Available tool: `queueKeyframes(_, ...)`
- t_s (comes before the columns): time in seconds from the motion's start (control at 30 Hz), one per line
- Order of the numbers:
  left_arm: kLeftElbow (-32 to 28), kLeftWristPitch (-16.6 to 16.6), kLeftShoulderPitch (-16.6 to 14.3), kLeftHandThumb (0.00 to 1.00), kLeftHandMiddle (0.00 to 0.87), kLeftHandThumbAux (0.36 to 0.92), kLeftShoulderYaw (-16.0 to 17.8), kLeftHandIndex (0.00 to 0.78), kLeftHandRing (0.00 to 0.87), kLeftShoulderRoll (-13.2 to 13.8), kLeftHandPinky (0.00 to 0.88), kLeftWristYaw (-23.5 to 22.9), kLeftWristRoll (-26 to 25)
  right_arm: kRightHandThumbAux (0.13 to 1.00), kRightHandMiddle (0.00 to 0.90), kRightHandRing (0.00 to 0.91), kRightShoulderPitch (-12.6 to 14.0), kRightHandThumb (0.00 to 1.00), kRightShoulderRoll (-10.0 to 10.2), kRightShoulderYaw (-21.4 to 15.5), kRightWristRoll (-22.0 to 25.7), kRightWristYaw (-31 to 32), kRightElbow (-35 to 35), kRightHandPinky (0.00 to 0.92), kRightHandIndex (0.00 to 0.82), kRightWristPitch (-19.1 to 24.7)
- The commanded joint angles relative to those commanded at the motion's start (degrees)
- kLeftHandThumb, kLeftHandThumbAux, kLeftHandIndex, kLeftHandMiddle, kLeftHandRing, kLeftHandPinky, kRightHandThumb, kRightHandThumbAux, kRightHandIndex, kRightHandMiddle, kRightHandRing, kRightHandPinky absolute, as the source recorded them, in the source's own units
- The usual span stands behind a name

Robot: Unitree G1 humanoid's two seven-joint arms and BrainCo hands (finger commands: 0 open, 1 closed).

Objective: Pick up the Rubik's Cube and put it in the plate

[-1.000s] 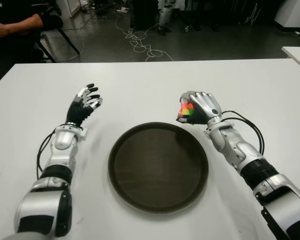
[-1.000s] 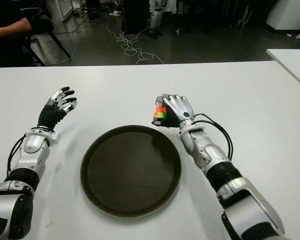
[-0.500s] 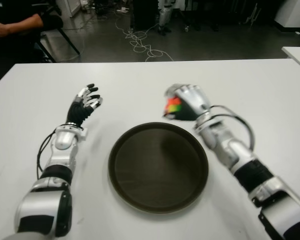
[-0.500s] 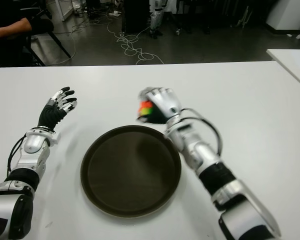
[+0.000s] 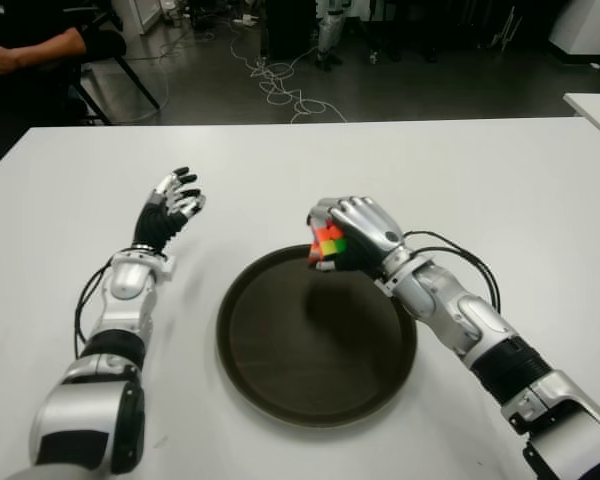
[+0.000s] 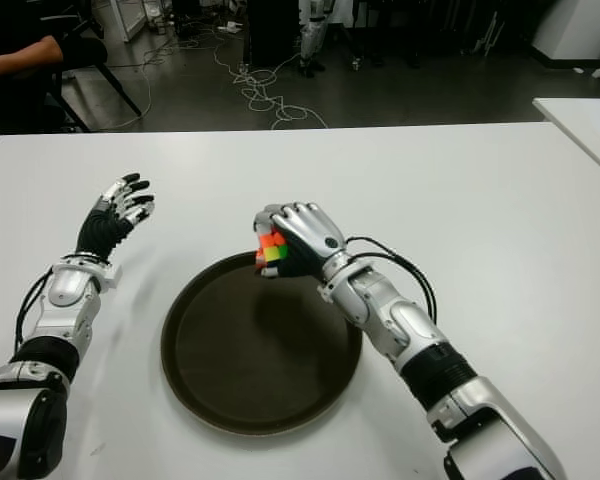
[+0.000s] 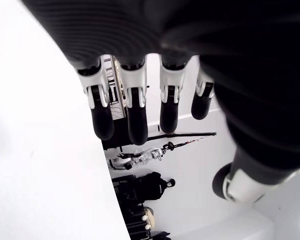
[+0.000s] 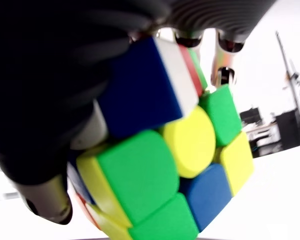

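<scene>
The right hand (image 5: 355, 232) is held above the far rim of the plate (image 5: 242, 345), its silver back turned upward and its forearm stretched diagonally from the lower right across the plate's right edge. Its fingers (image 6: 298, 222) are curled tightly around the Rubik's Cube (image 5: 327, 243), which is gripped under the palm and kept off the plate's surface; orange, red and green tiles are seen facing the robot's left. In the right wrist view the cube (image 8: 170, 165) is shown pressed against the dark palm, with green, yellow and blue tiles exposed and fingertips wrapped over its far edge.

The plate, round and dark brown, is set on the white desk (image 5: 500, 190) in front of the robot, and nothing is seen lying in it.

The left hand (image 5: 170, 208) is shown well to the left of the plate, its forearm extended forward and the wrist bent so that the hand points up and away. Its fingers (image 7: 132, 107) are spread and only loosely bent, and nothing is held by them.

A person's arm (image 5: 30, 50) is seen beyond the far left corner of the desk, and cables (image 5: 280, 85) are strewn on the dark floor behind it.
</scene>
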Motion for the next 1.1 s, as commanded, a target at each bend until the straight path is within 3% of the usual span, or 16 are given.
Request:
queueKeyframes(0.57, -0.3, 0.1, 0.3, 0.243, 0.169, 0.675, 0.0, 0.097, 0.171, -0.1, 0.176, 0.2, -0.1, 0.735, 0.495, 0.506, 2.4, 0.692, 1.0, -2.6, 6.3, 8.1, -4.0, 0.514, 0.418, -1.3)
queueKeyframes(1.1, -0.4, -0.7, 0.3, 0.245, 0.17, 0.674, -0.6, 0.103, 0.174, -0.4, 0.198, 1.7, 1.0, 0.736, 0.49, 0.49, 3.0, 0.692, 2.3, -3.9, 9.0, 11.0, -0.8, 0.506, 0.419, -0.9)
